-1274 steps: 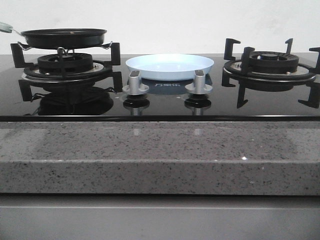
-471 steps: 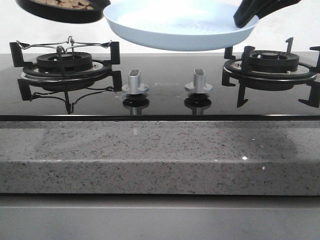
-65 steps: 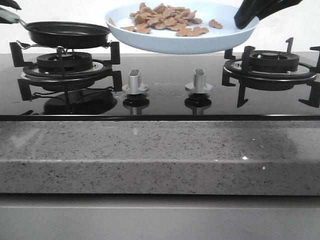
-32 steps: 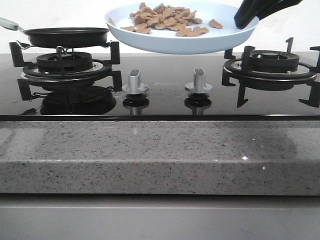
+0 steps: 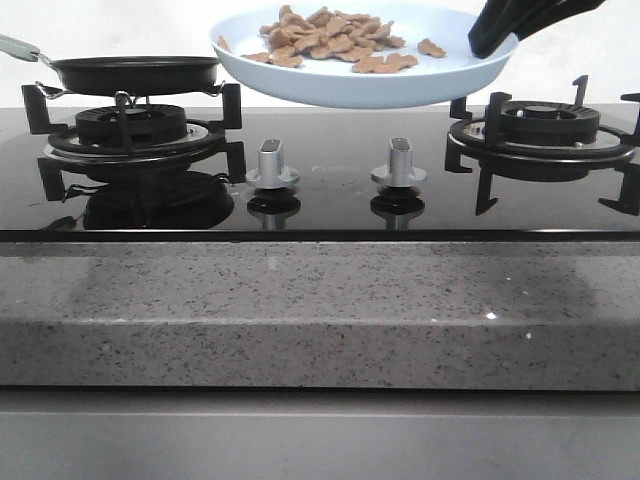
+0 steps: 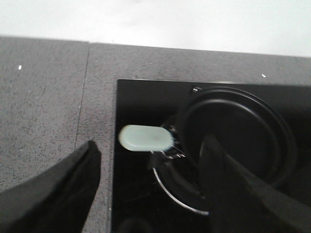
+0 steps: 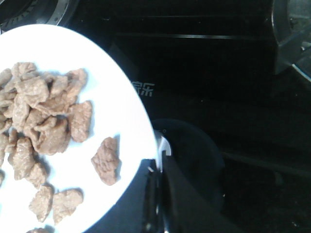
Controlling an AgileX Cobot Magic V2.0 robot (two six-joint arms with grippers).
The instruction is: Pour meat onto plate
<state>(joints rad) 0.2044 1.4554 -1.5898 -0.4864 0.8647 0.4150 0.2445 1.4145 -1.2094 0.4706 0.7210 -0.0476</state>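
The pale blue-white plate [image 5: 360, 88] hangs in the air above the middle of the stove, tilted slightly. A heap of tan meat [image 5: 330, 38] lies on it. My right gripper [image 5: 492, 38] is shut on the plate's right rim. In the right wrist view the fingers [image 7: 158, 174] pinch the edge of the plate [image 7: 121, 116] next to the meat [image 7: 43, 121]. My left gripper [image 6: 150, 145] is open, apart from the pale green handle [image 6: 146, 138] of the black frying pan [image 6: 238, 131]. It does not show in the front view.
The black frying pan [image 5: 135, 72] rests on the left burner grate [image 5: 130, 130], its handle [image 5: 15, 45] pointing left. Two silver knobs [image 5: 272, 165] [image 5: 398, 165] stand on the glass under the plate. The right burner [image 5: 545, 135] is bare. A granite counter edge [image 5: 320, 310] runs along the front.
The left gripper has let go of the pan's handle and drawn back out of the front view. The pan sits still on the left burner. The right gripper has lifted the plate off the stove.
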